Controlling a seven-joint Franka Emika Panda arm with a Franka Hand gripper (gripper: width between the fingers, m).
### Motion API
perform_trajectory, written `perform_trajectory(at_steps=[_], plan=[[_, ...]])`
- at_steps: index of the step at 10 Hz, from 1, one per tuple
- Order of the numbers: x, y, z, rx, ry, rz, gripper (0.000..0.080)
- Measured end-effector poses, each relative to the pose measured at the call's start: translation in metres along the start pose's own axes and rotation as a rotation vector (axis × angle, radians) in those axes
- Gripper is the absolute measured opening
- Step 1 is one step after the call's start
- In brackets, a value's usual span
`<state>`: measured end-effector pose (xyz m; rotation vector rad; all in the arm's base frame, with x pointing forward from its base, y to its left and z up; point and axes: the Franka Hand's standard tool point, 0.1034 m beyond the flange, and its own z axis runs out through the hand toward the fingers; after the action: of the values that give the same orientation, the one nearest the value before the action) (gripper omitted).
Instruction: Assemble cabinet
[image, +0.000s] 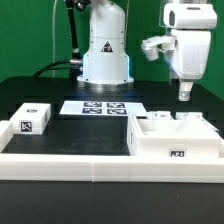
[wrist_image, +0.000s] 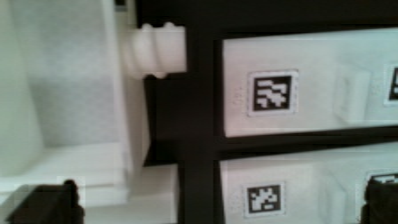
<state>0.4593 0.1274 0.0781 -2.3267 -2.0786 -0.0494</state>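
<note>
The white cabinet body (image: 176, 138) lies on the black table at the exterior view's right, with smaller white parts resting in and on it. A small white panel block (image: 31, 118) with a tag lies at the left. My gripper (image: 183, 93) hangs a little above the back of the cabinet body, touching nothing. In the wrist view the gripper (wrist_image: 214, 205) is open and empty, with a dark fingertip (wrist_image: 43, 203) showing at each lower corner. Below it are a white part with a round knob (wrist_image: 160, 49) and two tagged white panels (wrist_image: 302, 90).
The marker board (image: 103, 106) lies flat in the middle of the table in front of the robot base (image: 105, 60). A low white border rail (image: 70, 163) runs along the front edge. Cables hang behind the base.
</note>
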Motion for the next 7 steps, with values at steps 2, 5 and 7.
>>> perform_trajectory(at_steps=[2, 5, 7], plan=[[-0.002, -0.001, 0.002, 0.011, -0.004, -0.017, 0.0797], [-0.001, -0.003, 0.003, 0.014, -0.003, -0.014, 0.0797], [0.014, -0.019, 0.010, 0.007, 0.012, -0.032, 0.0797]])
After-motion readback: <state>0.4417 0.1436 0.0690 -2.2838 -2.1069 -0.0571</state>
